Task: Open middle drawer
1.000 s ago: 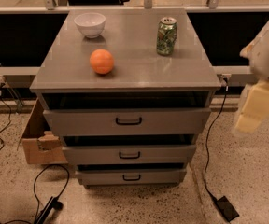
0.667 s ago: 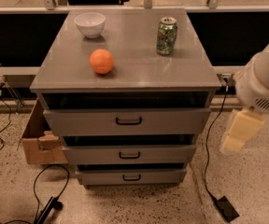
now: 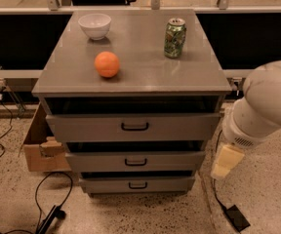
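Three grey drawers are sitting stacked in one cabinet (image 3: pixel 130 88). The middle drawer (image 3: pixel 174 161) is lying between the taller top front and the narrower bottom front, showing a low, wide face with a small black bar handle (image 3: pixel 135 162). The gripper (image 3: pixel 227 161) is hanging right of this drawer, apart from it; whether it is open or closed cannot be told.

Matt metal middle drawer (image 3: pixel 135 161); plastic pincer (image 3: pixel 227 162) beside

Middle drawer (image 3: pixel 166 161): grey, black bar handle, shut. Jaws well apart from it, right.
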